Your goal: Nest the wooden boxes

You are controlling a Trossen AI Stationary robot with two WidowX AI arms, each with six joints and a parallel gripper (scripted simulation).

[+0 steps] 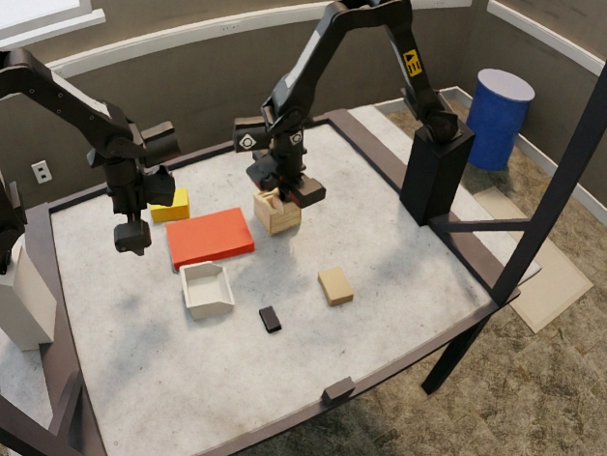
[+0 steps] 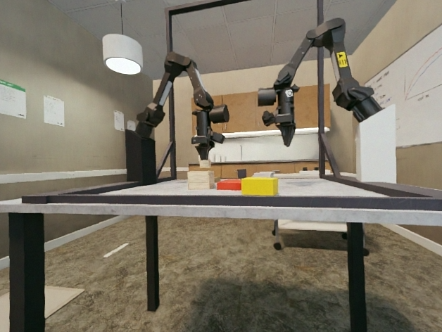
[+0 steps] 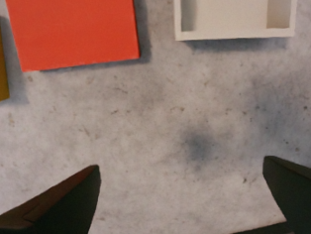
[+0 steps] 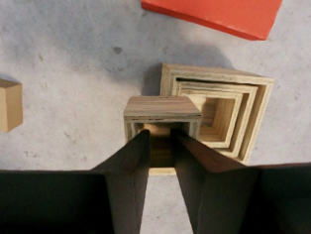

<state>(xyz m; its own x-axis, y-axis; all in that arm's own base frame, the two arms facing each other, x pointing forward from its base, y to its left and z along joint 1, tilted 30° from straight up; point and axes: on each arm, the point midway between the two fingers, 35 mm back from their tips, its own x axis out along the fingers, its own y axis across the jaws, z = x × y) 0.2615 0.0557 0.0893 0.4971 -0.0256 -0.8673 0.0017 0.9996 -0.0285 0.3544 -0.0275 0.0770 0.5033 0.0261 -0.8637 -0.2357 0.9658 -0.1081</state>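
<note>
Toward the far left corner of the tabletop [image 1: 161, 372] [image 2: 314, 187], as seen from above, the left gripper [image 1: 138, 250] [image 2: 287, 144] [image 3: 181, 169] hangs aloft with its fingers spread wide and nothing between them. A yellow block [image 1: 170, 213] [image 2: 260, 186] [image 3: 3, 74] sits nearer the far edge, beside a flat red block [image 1: 208, 235] [image 2: 229, 184] [image 3: 74, 30] [image 4: 223, 15]; a pale open tray [image 1: 212, 309] [image 3: 233, 35] lies just on the near side of the red one. Rightward, toward the middle of the far edge, stands the big wooden box [image 1: 285, 220] [image 2: 200, 180] [image 4: 258, 119], upright, with smaller boxes already inside. Over there the right gripper [image 1: 284, 194] [image 2: 203, 157] [image 4: 159, 136] has the smallest loose box [image 2: 205, 163] [image 4: 162, 108] in the air, open side up, its fingers slightly apart inside it, seemingly braced outward against the walls, though the contact is hard to make out. That hold is what I'd worry about: if the fingers draw together, the box drops. It doesn't look centred over the nest yet, so lowering now could catch a rim, tip it or jam it crooked. Nearer than the big box and a little to its right, a tan block [image 1: 335, 285] [image 4: 10, 106] stands well clear.
</note>
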